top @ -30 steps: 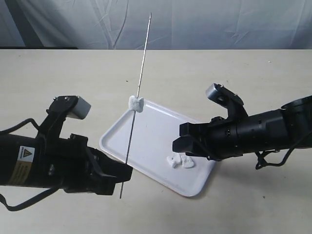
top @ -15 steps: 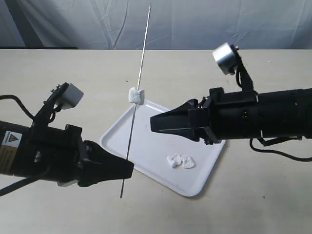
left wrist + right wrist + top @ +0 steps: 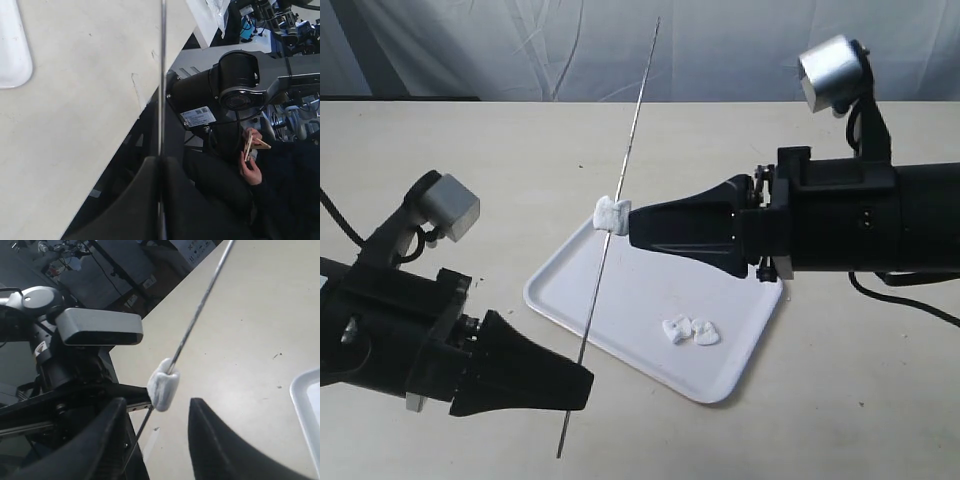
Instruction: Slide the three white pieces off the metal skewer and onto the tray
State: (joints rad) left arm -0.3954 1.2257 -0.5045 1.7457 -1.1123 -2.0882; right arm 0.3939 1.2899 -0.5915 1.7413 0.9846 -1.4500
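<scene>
My left gripper (image 3: pixel 577 384) is shut on the lower part of the metal skewer (image 3: pixel 632 140), which slants up over the table with its top leaning right. One white piece (image 3: pixel 610 214) is threaded on the skewer above the tray's (image 3: pixel 570 290) far left edge. My right gripper (image 3: pixel 632 226) is open, its tips right beside that piece. In the right wrist view the piece (image 3: pixel 163 384) hangs just beyond the gap of my right gripper (image 3: pixel 157 402), nearer one finger (image 3: pixel 107 440). A small cluster of white pieces (image 3: pixel 690 331) lies on the tray.
The tray lies diagonally on a beige table (image 3: pixel 840 400), with a white cloth backdrop (image 3: pixel 470 50) behind. In the left wrist view the table edge, the other arm's base (image 3: pixel 240 85) and a person's hand (image 3: pixel 252 167) show beyond the skewer (image 3: pixel 162 75).
My right gripper swung up from the tray and moved left until its tips reached the piece on the skewer. The skewer's top leaned further right, and my left gripper rose a little.
</scene>
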